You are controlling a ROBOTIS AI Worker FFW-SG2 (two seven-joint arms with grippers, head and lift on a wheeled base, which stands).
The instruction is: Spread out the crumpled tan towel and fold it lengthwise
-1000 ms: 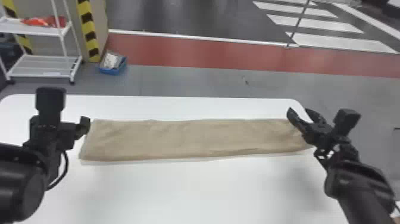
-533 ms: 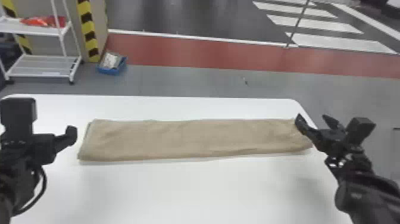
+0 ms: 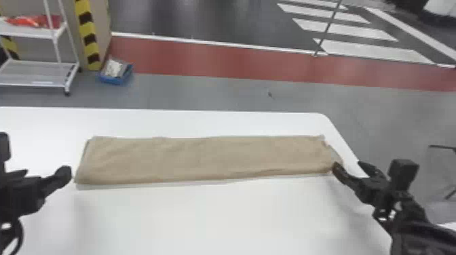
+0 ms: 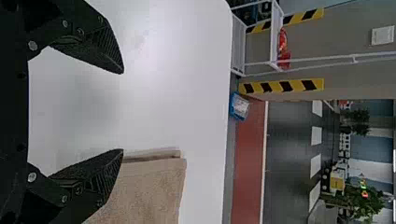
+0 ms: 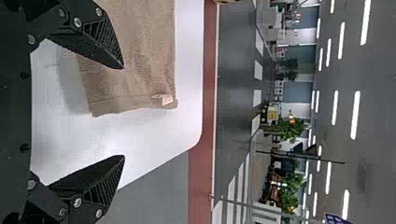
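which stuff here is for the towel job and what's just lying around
For the job:
- tan towel
- white table
- left pincer
- right pincer

Just around:
- white shelf cart
- red item on the cart
- blue bin

Left gripper (image 3: 43, 172), right gripper (image 3: 349, 166), jaws apart

White rack (image 3: 34, 32) far left, red stuff (image 3: 27, 21) aboard; blue crate (image 3: 115, 80) on floor (image 3: 203, 95), beside yellow-black stripes (image 3: 89, 37); crosswalk (image 3: 373, 51) far right!
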